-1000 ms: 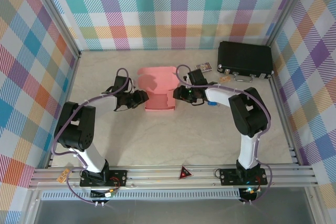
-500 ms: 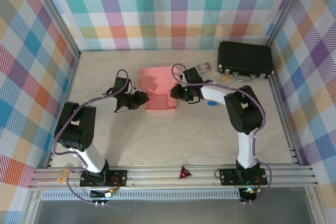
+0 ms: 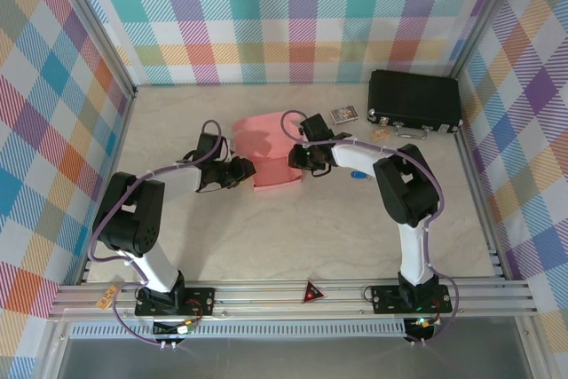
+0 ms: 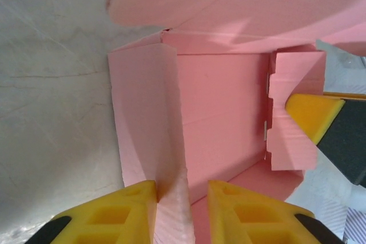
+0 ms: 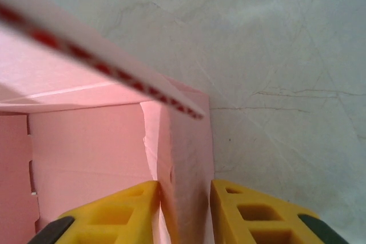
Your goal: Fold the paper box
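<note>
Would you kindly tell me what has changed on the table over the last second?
The left gripper moved right to the paper box and now straddles the box's left side wall. The right gripper moved left and a little farther from its base, and now straddles the right side wall. The black case stayed where it was.

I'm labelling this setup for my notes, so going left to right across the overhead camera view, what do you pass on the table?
Left end effector → paper box → right end effector → small printed card → black case.
</note>
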Controlling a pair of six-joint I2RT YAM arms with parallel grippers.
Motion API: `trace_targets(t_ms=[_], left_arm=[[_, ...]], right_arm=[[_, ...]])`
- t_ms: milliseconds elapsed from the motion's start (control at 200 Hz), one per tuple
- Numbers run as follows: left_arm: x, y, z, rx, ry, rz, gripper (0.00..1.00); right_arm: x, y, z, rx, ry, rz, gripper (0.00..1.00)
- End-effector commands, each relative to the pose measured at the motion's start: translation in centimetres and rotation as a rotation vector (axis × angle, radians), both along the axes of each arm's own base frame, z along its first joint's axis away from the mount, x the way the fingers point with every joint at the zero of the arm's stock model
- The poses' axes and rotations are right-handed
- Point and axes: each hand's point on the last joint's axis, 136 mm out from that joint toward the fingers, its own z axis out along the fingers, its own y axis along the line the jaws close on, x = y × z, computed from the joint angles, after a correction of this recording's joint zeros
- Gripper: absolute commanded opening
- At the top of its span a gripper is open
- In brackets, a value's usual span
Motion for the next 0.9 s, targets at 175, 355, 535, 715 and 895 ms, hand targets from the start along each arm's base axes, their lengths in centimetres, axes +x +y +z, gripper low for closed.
trace_targets(t_ms=[175, 355, 535, 715, 895], left_arm=[[-0.7, -0.9, -1.1, -0.001, 0.018, -0.022, 0.26], [-0.7, -1.0, -1.6, 0.012, 0.023, -0.022, 0.24], [-0.8, -1.1, -2.1, 0.017, 0.034, -0.024, 0.23], [-0.7, -1.2, -2.4, 0.021, 0.042, -0.025, 0.23], [-0.6, -1.4, -2.6, 0.021, 0.049, -0.029, 0.22]], right_arm=[[-1.2, -1.2, -2.0, -0.170, 0.015, 0.011, 0.21], [-1.2, -1.5, -2.6, -0.206, 0.012, 0.005, 0.16], [-1.2, -1.6, -2.9, -0.239, 0.007, 0.003, 0.13], [-1.4, -1.9, -3.7, -0.300, 0.016, 0.006, 0.07], [-1.9, -2.5, -4.4, -0.391, 0.016, 0.008, 0.06]])
